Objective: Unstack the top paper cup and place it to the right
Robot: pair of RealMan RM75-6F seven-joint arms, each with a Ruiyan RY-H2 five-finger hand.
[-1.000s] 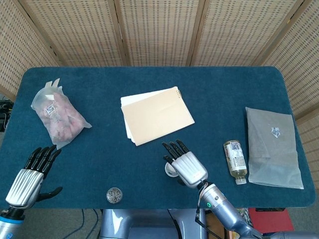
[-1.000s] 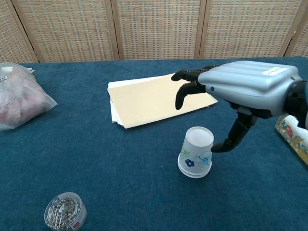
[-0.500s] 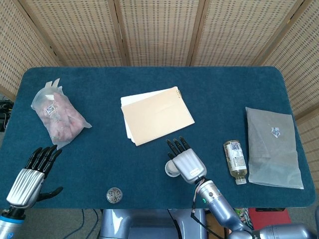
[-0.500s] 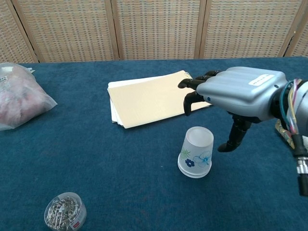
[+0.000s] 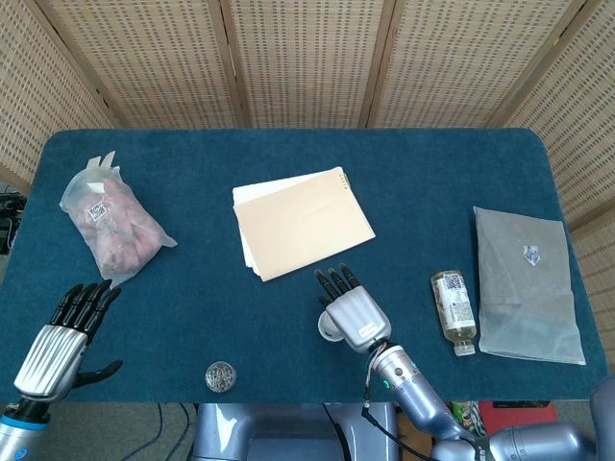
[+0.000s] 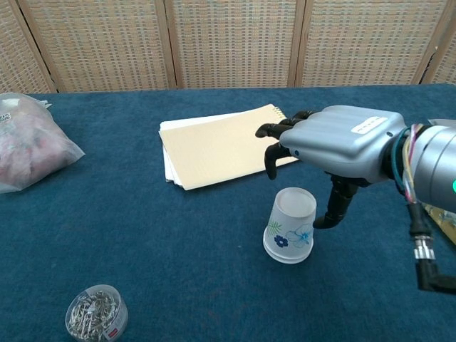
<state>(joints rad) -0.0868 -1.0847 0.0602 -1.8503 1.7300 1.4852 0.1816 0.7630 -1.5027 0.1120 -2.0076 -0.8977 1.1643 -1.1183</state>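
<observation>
An upside-down white paper cup stack (image 6: 290, 226) with a blue flower print stands on the blue table near its front edge; in the head view only its rim (image 5: 330, 329) peeks out beside my right hand. My right hand (image 6: 335, 141) (image 5: 353, 312) hovers just above and behind the cup, palm down, fingers spread and curved over it, thumb hanging by the cup's right side. It holds nothing. My left hand (image 5: 60, 340) is held still above the front left of the table with its fingers apart and empty.
A tan folder on white sheets (image 5: 303, 223) lies behind the cup. A bag of pink items (image 5: 110, 229) is at far left, a jar of paper clips (image 5: 220, 376) at front left. A small bottle (image 5: 454, 309) and a grey pouch (image 5: 527, 283) lie to the right.
My right hand has shifted left and lowered over the cup, its thumb closing in on the cup's right side. The cup and left hand have not moved.
</observation>
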